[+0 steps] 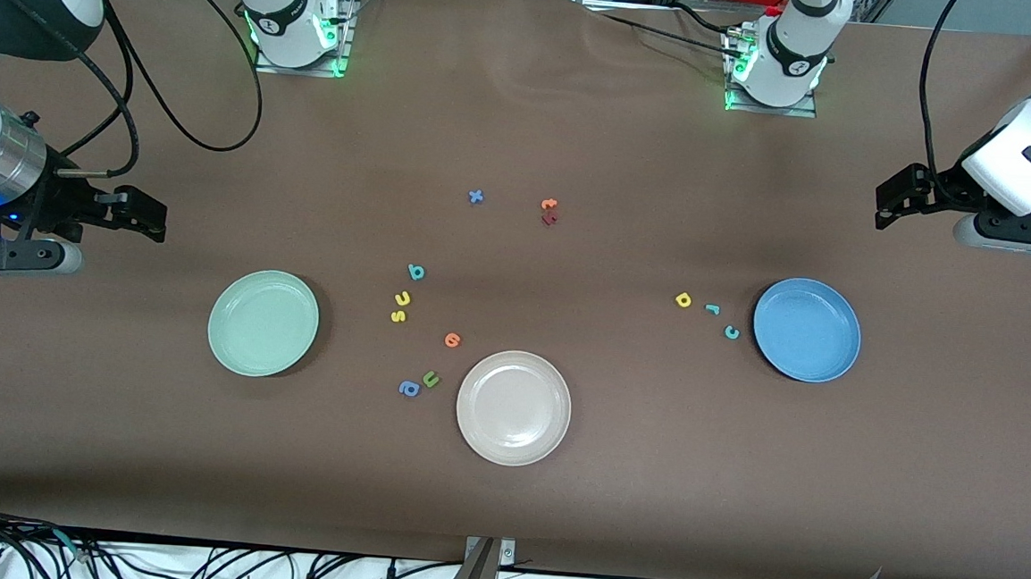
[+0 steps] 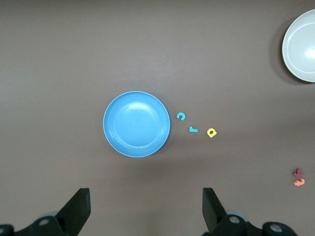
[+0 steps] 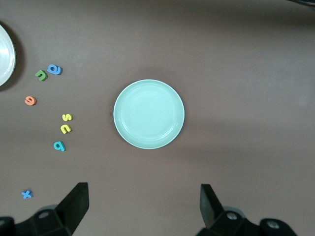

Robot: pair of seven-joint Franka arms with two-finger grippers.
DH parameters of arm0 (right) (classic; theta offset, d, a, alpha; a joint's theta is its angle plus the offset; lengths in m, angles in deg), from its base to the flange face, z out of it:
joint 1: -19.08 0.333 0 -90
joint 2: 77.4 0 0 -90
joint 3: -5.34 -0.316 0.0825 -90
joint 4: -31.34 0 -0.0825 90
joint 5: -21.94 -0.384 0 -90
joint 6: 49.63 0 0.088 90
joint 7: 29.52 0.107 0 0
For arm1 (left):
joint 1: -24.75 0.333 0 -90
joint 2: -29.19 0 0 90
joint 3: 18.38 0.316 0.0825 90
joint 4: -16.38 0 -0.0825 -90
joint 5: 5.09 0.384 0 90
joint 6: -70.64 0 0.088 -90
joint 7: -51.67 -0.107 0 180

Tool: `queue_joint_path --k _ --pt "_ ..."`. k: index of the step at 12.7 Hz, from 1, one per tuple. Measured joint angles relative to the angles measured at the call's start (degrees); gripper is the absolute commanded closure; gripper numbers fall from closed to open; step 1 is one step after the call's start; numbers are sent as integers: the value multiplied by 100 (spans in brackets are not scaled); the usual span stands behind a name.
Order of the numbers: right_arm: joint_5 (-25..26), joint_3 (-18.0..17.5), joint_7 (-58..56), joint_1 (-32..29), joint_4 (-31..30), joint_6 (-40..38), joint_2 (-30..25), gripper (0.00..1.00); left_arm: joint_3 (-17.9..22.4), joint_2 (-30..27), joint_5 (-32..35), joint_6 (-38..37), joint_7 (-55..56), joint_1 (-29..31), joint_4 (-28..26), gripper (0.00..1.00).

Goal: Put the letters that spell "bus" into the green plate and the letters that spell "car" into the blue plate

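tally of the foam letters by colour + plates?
teal letters: 3 (b, r, c)
yellow: 3 (u, s, a)
orange: 2
blue: 2
green: 1
maroon: 1
plates: 3 (green, beige, blue)
Total: 15

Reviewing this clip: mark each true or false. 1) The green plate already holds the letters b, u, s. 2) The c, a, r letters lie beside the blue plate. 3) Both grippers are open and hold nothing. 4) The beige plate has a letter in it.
1) False: the green plate holds nothing; the teal b, yellow u and yellow s lie on the table beside it.
2) True: teal c, teal r, yellow a, blue plate.
3) True: left gripper, right gripper.
4) False: the beige plate holds no letter.
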Motion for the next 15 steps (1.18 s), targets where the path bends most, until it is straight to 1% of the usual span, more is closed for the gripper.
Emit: queue_joint_path --k 8,15 --pt "0 0 0 -1 0 0 0 0 0 0 0 -4 0 0 0 0" --pt "0 0 0 -1 0 0 2 0 0 1 0 -152 0 0 0 0"
